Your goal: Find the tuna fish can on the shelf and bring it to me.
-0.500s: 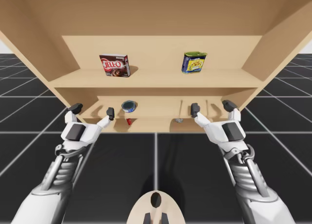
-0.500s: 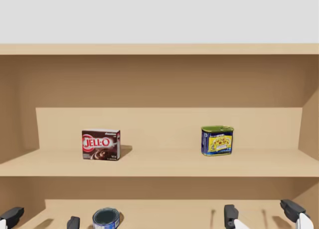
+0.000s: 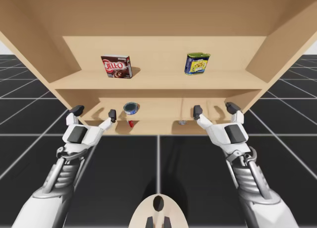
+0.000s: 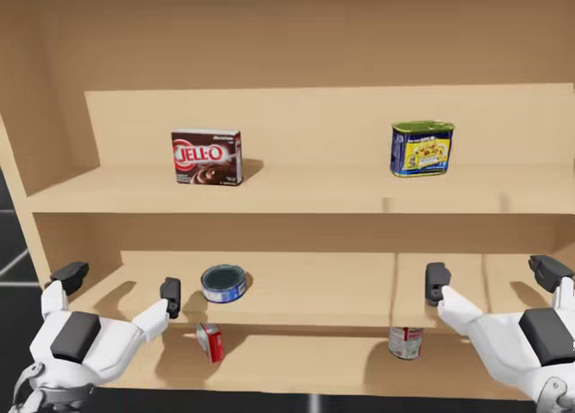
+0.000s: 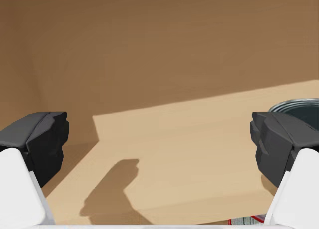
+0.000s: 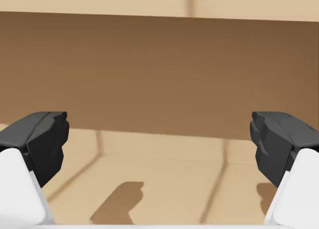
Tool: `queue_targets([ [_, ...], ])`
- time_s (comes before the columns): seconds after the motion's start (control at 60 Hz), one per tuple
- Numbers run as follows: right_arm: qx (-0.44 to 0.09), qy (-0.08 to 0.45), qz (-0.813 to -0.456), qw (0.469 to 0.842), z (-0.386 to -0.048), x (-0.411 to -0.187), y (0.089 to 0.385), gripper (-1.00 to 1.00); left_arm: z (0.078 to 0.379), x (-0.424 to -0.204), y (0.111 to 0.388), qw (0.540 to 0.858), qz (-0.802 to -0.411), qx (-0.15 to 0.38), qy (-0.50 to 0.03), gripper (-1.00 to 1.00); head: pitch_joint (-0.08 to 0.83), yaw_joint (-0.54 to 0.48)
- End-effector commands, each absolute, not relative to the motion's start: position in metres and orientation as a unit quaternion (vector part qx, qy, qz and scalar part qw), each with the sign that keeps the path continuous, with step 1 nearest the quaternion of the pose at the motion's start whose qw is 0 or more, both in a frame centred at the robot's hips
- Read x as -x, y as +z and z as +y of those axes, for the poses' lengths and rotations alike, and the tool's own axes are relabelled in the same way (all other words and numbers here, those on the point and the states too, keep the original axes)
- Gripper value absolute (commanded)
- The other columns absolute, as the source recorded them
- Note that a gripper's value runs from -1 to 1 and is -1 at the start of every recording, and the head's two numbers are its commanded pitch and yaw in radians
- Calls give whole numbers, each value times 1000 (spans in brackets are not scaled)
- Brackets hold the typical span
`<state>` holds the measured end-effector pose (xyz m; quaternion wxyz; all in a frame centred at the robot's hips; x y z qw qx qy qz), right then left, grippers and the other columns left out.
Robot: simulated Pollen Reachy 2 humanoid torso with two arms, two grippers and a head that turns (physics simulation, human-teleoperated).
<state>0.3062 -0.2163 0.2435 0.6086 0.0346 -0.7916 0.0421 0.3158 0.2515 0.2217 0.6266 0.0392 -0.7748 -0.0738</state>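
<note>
Reach step: tuna can (image 4: 224, 284) sits ahead, just outside my spread left jaws; right jaws spread, empty. Next, I judge: shift left jaws sideways around can, pinch.

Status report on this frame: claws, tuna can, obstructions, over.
Left claw open, right claw open, both empty at the middle shelf front. Tuna can on that shelf, just beside left claw. Nothing between them.
</note>
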Motion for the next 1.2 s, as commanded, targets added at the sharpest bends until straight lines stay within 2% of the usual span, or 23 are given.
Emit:
queue_targets([
  [0.017,-36,39,-790,611,-214,-307,242,-1000,251,-316,221,625,-776,-38,-76,-1000,319,97],
  [0.2,-34,42,-788,613,-213,-307,241,-1000,250,-316,221,625,-776,-36,-77,-1000,417,164],
  [0.45,-33,42,-787,615,-214,-308,241,-1000,248,-315,222,626,-775,-29,-79,-1000,459,203],
  [0.583,-33,41,-786,616,-214,-309,240,-1000,236,-305,233,632,-771,23,-76,-1000,459,202],
  [0.7,-34,41,-785,617,-214,-309,239,-1000,223,-290,251,659,-747,40,-75,-1000,465,214],
  [0.817,-35,41,-785,617,-214,-309,238,-1000,211,-285,263,671,-733,87,-74,-1000,468,228],
  [0.95,-36,40,-785,617,-214,-309,238,-1000,199,-294,265,685,-715,118,-76,-1000,470,236],
  [1.05,-36,39,-785,617,-215,-309,238,-1000,191,-308,261,692,-705,136,-75,-1000,473,235],
  [1.2,-37,37,-786,616,-217,-309,239,-1000,180,-327,252,704,-693,137,-76,-1000,477,227],
])
